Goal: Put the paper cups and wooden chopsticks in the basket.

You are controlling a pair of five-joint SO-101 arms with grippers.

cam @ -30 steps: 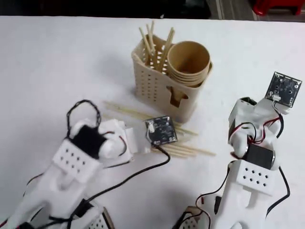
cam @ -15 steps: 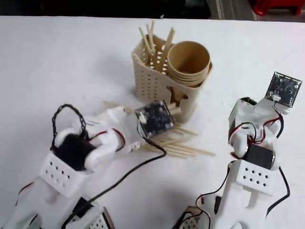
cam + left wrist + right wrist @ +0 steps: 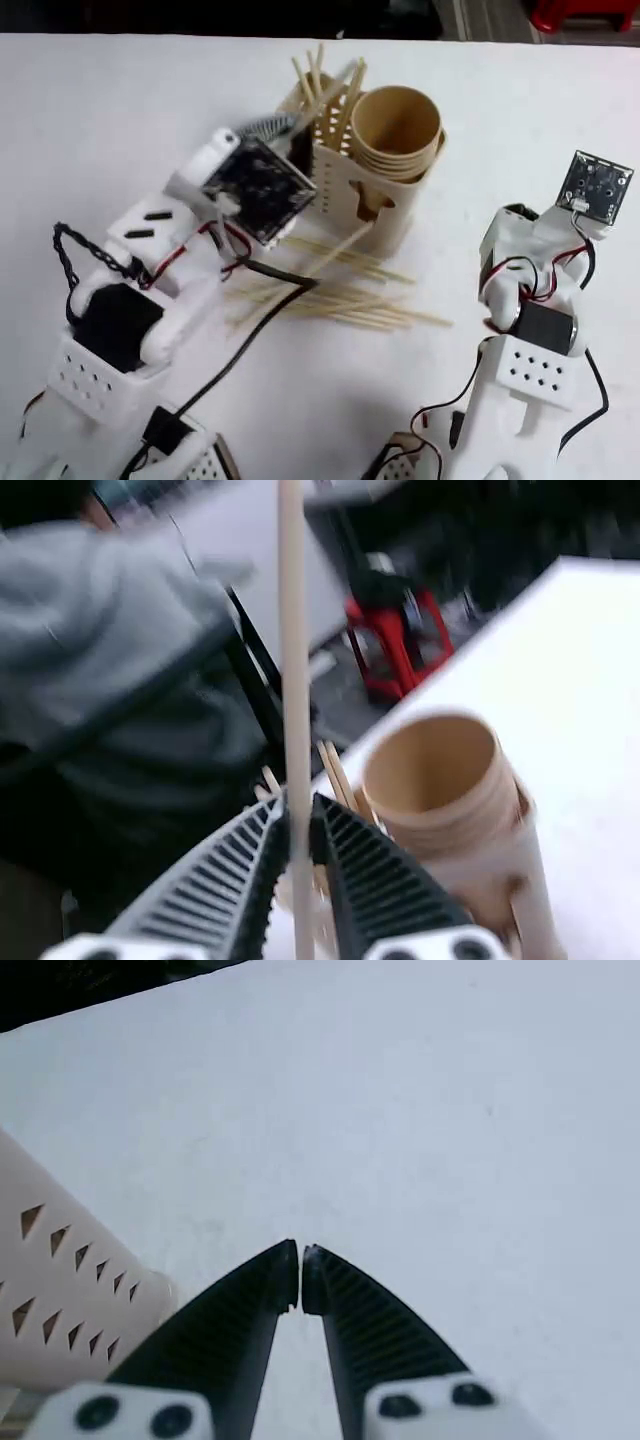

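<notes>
White tabletop (image 3: 110,120), seen from above, with two arms at its near edge.

**Left arm.** Since the earlier frames it has lifted off the pile of loose sticks and swung up to the near-left rim of the basket. The left gripper (image 3: 298,815) sits at that rim. Its jaws are clamped on a single held chopstick (image 3: 292,630), which runs upright between them.

**Right arm.** Unchanged from the earlier frames, it is parked to the right of the basket. The right gripper (image 3: 300,1275) points down at bare table with a basket wall near. Its jaws are together and nothing is between them.

**Basket** (image 3: 345,200). Cream perforated plastic, upright, mid-table and well in from the far edge. A stack of paper cups (image 3: 397,125) stands in its right side. Several standing chopsticks (image 3: 318,72) occupy its left side, their tips leaning above the rim.

**Loose chopsticks** (image 3: 385,318). These lie fanned on the table in front of the basket, between the two arms. One slanted stick (image 3: 340,252) crosses above the pile, before the basket's front wall.

**Surroundings.** Open white surface extends left of the basket and back to the far edge. Beyond that edge are dark floor and a red stool (image 3: 580,12).
</notes>
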